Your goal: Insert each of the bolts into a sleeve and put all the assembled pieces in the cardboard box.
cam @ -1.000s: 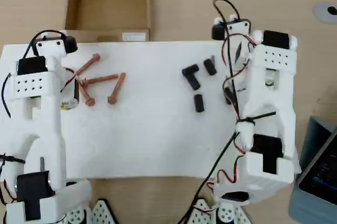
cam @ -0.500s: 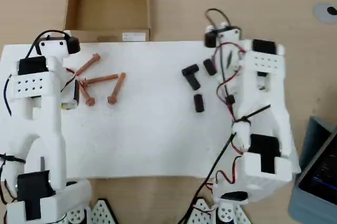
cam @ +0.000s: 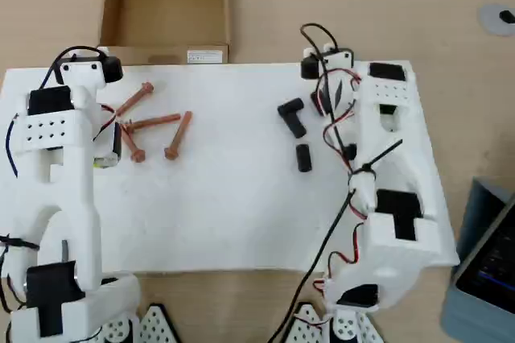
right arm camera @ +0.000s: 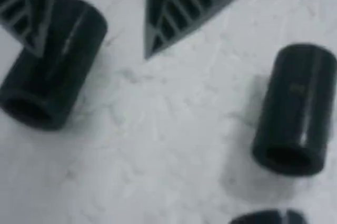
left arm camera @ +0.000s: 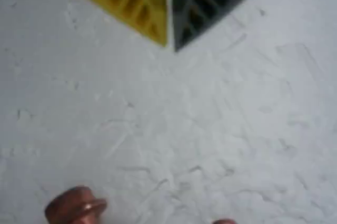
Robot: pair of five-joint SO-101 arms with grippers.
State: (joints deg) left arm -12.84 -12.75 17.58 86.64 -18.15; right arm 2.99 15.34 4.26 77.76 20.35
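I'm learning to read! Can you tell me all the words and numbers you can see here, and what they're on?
No text here can be read.
White label on the box's near flap: print too small to read.
Screen at the right edge of the high view: bluish lines, too small to read.
Sleeve in the right wrist view: a faint mark, too blurred to read.

Bolt head, one sleeve: partly beyond view edges.
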